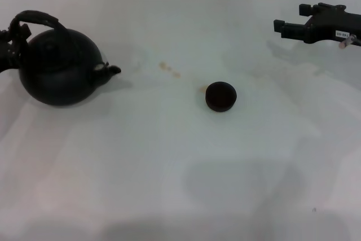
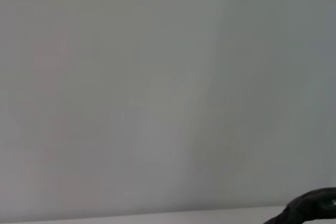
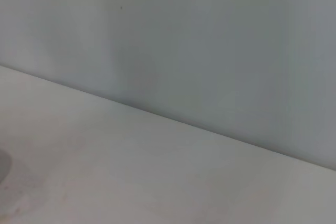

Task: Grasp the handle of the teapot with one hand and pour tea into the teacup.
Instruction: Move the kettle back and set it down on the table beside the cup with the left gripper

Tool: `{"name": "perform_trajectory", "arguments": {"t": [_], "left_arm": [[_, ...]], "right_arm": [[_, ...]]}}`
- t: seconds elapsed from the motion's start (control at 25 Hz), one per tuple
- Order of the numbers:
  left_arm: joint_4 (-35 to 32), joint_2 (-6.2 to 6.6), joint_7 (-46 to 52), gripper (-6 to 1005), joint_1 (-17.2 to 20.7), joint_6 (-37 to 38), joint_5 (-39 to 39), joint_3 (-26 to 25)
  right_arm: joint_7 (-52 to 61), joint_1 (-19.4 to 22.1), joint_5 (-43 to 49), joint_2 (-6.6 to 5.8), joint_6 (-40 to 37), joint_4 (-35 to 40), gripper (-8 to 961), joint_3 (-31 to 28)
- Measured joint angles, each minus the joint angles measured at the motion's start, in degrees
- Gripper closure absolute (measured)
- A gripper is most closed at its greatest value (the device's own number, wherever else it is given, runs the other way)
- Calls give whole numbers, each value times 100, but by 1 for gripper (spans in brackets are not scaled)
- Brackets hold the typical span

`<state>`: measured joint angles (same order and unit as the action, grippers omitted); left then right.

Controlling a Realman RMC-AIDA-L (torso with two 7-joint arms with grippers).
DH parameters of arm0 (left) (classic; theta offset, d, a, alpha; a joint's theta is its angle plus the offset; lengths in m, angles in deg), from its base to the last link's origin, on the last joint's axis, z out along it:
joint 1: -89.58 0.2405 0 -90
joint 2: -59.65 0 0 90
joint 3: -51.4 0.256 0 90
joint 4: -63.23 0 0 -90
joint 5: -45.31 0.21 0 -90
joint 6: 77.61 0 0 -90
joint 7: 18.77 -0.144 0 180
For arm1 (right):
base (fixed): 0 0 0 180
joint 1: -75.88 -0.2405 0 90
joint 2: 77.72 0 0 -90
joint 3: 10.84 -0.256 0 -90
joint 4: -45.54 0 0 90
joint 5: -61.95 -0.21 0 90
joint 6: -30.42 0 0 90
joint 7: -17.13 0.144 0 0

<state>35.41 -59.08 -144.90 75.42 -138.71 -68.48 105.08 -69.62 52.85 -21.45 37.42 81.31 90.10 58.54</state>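
Teapot (image 1: 59, 71): round, matte black, on white table (image 1: 169, 162) at far left, short spout toward teacup (image 1: 220, 96), a small dark round cup mid-table. Rough arched handle (image 1: 36, 18) meets left tool (image 1: 7, 40); grip state cannot be told. Right tool (image 1: 290, 21) hovers far right, fingers parted. Wrist views: blank wall, table edge, bit of teapot handle.

A white table (image 1: 169, 162) spreads out in front of me, pale and smooth. A few small brownish stains (image 1: 169, 70) sit in a short slanting row on it toward the far side, with one more faint spot (image 1: 202, 89) a little nearer to me. Soft grey shadows lie across the surface close to me. Behind the table a plain grey wall (image 3: 210, 45) rises, meeting the tabletop along a straight edge, and I see the same wall (image 2: 157, 87) from my other side
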Motion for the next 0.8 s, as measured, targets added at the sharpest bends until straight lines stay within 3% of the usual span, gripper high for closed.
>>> {"name": "perform_trajectory", "arguments": {"t": [0.44,0.8], "left_arm": [[25,-1,-68,827,-8,10,36,18],[24,-18,-704,431,39,-120,-5,11]], "right_arm": [[0,0,0,0,0,0,113,14],[0,1,0,0,-1,-4,113,9]]}}
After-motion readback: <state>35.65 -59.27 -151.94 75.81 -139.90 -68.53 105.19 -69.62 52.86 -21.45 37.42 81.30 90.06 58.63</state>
